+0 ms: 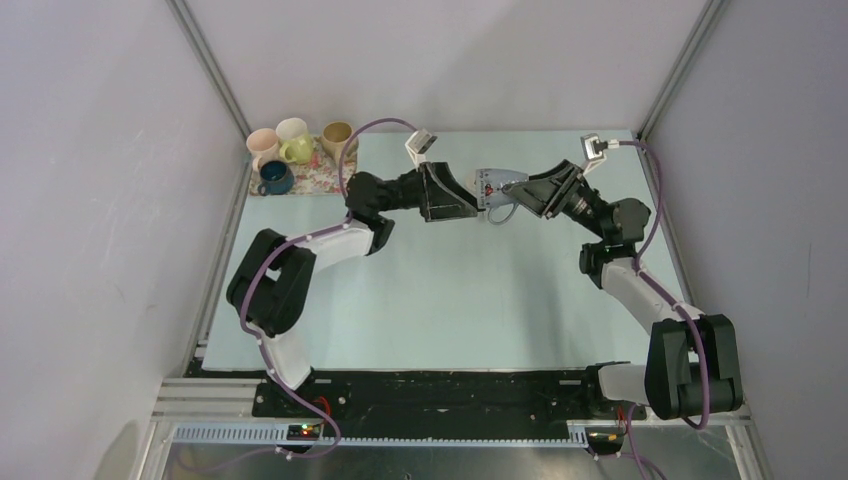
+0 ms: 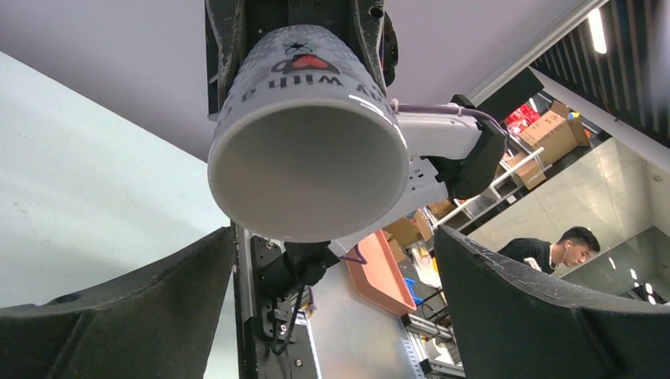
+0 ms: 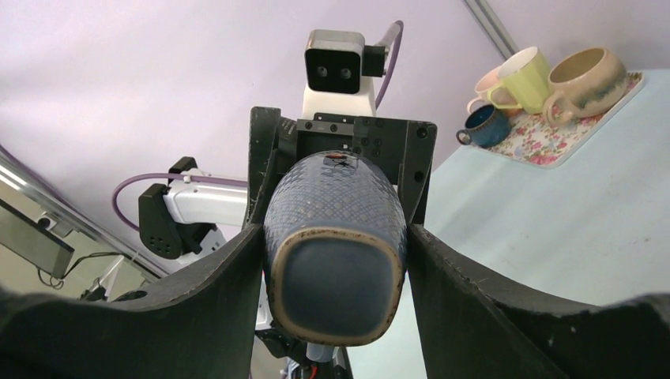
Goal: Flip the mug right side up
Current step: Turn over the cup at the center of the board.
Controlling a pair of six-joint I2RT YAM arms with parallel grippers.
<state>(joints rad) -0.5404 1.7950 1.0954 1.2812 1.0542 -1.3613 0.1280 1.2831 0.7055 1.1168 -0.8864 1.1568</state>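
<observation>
The mug [image 1: 493, 186] hangs in the air over the back middle of the table, lying roughly horizontal between the two arms. In the left wrist view the mug [image 2: 308, 134] looks pale grey with dark lettering and a red mark, its round end facing the camera. In the right wrist view the mug [image 3: 336, 237] looks dark blue and textured, with a tan-rimmed end. My right gripper [image 1: 517, 192] [image 3: 336, 237] is shut on its sides. My left gripper [image 1: 468, 200] [image 2: 332, 237] faces it from the left, jaws wide open just short of the mug's other end.
A floral tray [image 1: 322, 172] [image 3: 545, 146] at the back left corner of the pale table [image 1: 450, 300] carries several mugs, among them a dark blue one [image 1: 275, 178] and a yellow-green one [image 1: 297, 150]. Walls and corner posts close in the back and sides.
</observation>
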